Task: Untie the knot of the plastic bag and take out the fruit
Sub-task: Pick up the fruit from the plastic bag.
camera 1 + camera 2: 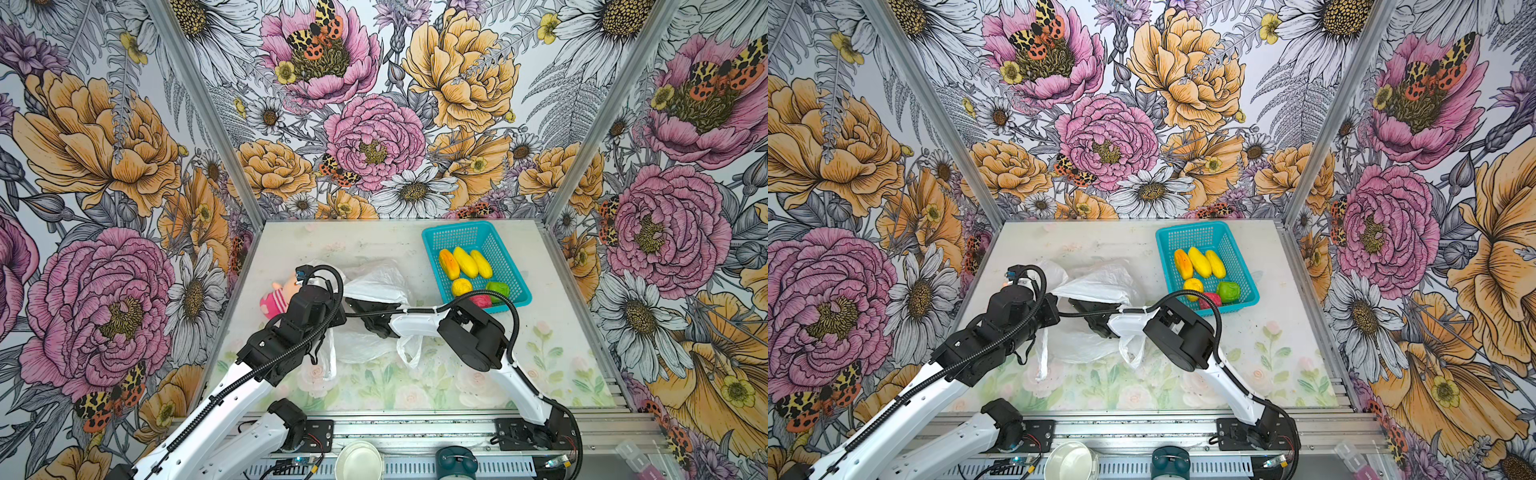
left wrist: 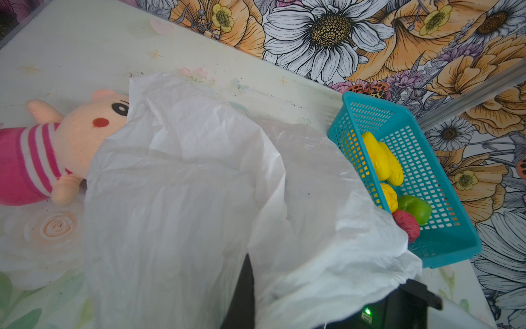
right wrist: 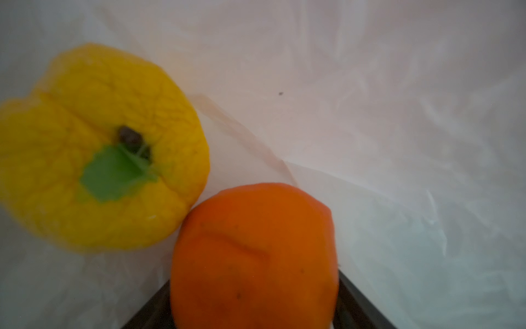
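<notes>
The knot's prob undone already: the handle loops (image 1: 409, 351) are seen hanging loose off the plastic bag (image 1: 374, 282), which is laid mid-table between the plush doll (image 1: 274, 299) and the teal basket (image 1: 457, 226). Six fruit (image 1: 465, 262) are parked in the basket. Two more are seen inside the bag, an orange fruit (image 3: 253, 242) w/ a yellow fruit (image 3: 108, 148) touching it.

The right gripper (image 3: 254, 276) is shoved into the bag, jaws spread wide either side of the orange one. Whether it's actually squeezed can't be told. The left gripper is pressed together, a fingertip in view; the bag rim is likely what's pinched, since the film is tented up.

Fruit look light, squishy and wrinkly, so the orange one should be taken gently across its fat middle. Film is thin & slippery, and could get trapped under a pad.
</notes>
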Available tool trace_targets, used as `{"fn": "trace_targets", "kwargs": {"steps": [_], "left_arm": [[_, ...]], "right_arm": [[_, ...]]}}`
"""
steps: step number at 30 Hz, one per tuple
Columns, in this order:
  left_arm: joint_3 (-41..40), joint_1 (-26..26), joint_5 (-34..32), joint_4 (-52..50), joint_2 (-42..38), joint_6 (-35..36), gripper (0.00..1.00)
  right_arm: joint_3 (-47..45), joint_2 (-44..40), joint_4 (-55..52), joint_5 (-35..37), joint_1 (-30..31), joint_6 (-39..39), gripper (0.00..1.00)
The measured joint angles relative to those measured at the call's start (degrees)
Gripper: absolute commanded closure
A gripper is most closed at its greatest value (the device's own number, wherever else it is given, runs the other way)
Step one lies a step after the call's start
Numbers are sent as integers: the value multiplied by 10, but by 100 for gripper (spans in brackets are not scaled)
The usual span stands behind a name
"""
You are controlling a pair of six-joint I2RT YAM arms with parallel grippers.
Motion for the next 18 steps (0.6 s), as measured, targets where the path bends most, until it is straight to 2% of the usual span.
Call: {"fn": "trace_targets", "kwargs": {"steps": [5, 15, 18], "left_arm": [[0, -2, 0, 0, 0, 0, 100], [0, -2, 0, 4, 1, 0, 100], [0, -2, 0, 4, 1, 0, 100]], "right_arm": [[10, 2, -21, -2, -2, 10, 22], [22, 3, -38, -15, -2, 24, 52], [22, 3, -38, -16, -2, 28, 57]]}}
